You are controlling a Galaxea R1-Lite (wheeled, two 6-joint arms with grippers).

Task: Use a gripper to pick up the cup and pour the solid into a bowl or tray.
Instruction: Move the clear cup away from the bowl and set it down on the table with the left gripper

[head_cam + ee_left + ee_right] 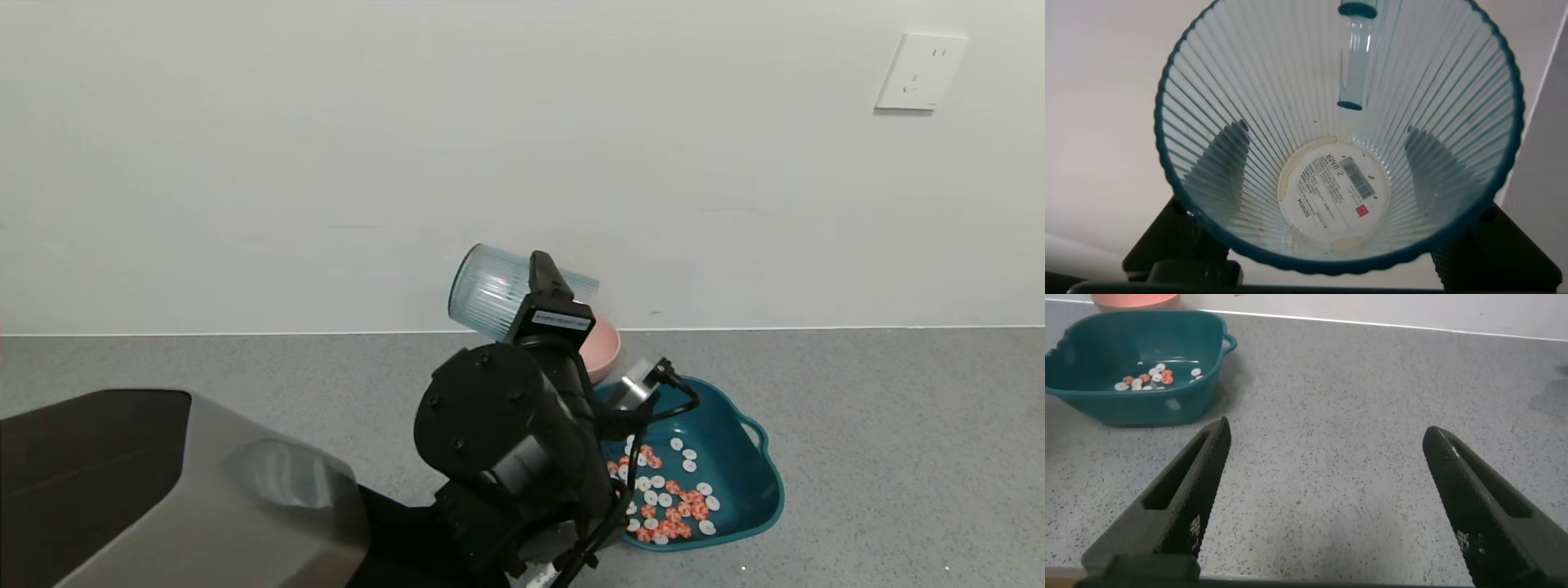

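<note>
My left gripper (529, 287) is shut on the cup (488, 292), a ribbed pale blue-green cup held on its side in the air above the pink bowl, mouth toward the tray side. In the left wrist view the cup (1333, 192) is empty down to its labelled bottom, and my dark fingers (1229, 155) show through its walls. The solid (669, 498), white and orange-red discs, lies in the dark teal tray (739, 445). My right gripper (1327, 431) is open and empty over bare counter, with the tray (1094, 400) and discs (1147, 376) farther off.
A small pink bowl (602, 347) stands behind the tray by the wall, half hidden by my left arm; its rim shows in the right wrist view (1135, 300). The grey speckled counter (898, 457) extends to both sides. A wall socket (921, 72) is high on the right.
</note>
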